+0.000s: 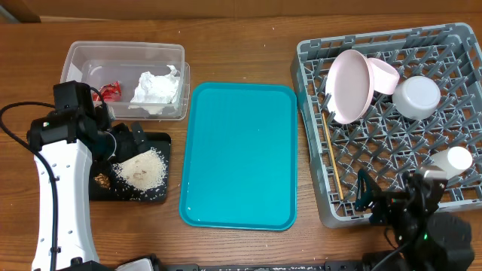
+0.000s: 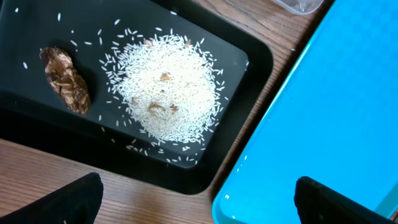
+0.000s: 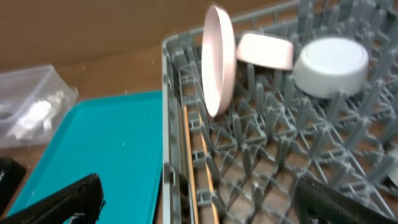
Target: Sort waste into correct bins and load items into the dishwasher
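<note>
Both sets of jaws gape wide, nothing held; left gripper [image 2: 205,202] hovers over the black tray [image 1: 154,143], lower left, rice [image 1: 141,169] and brown lump [image 1: 101,179] inside; napkin [image 1: 157,89] and wrapper [image 1: 111,92] in the clear tub [image 1: 124,51], upper left; plate [image 1: 349,85], bowls [image 1: 416,96], cup [image 1: 452,159], chopsticks [image 1: 332,162] in the rack [image 1: 399,147], right; right gripper [image 3: 199,205] at its lower edge.

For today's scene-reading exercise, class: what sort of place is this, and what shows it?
Likely a mock dish-clearing station on a table: a grey dish rack holding a plate, a clear tub of rubbish, and a black tray of rice.
</note>
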`<action>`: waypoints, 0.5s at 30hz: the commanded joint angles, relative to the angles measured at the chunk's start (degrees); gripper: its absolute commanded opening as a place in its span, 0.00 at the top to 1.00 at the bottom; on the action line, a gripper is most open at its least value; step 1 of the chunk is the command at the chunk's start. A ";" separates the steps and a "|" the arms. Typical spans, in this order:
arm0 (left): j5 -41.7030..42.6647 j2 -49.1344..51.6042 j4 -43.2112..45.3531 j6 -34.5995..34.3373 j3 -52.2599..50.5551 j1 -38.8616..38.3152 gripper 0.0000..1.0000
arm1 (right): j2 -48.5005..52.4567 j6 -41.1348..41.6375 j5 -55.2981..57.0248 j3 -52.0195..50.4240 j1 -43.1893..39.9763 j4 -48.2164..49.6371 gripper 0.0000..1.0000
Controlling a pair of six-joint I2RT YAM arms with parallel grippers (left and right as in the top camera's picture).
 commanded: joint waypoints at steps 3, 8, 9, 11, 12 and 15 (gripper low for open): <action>-0.04 -0.02 0.09 0.68 0.66 0.11 0.00 | -12.09 -0.15 0.72 -10.36 -0.13 7.93 0.00; -0.04 0.00 0.09 0.68 0.63 0.11 0.00 | -14.01 -0.17 0.74 -15.26 -0.13 13.51 0.00; -0.04 0.00 0.09 0.68 0.63 0.11 0.00 | -14.01 -0.20 0.76 -16.06 -0.15 14.97 0.00; -0.04 0.00 0.09 0.68 0.63 0.11 0.00 | -14.01 -0.87 0.74 -17.99 -0.13 18.62 0.00; -0.04 0.00 0.09 0.68 0.66 0.11 0.00 | -14.01 -1.51 0.76 -19.30 -0.13 21.16 0.00; -0.04 0.00 0.09 0.68 0.63 0.11 0.00 | -14.01 -3.43 0.76 -22.64 -0.13 27.39 0.00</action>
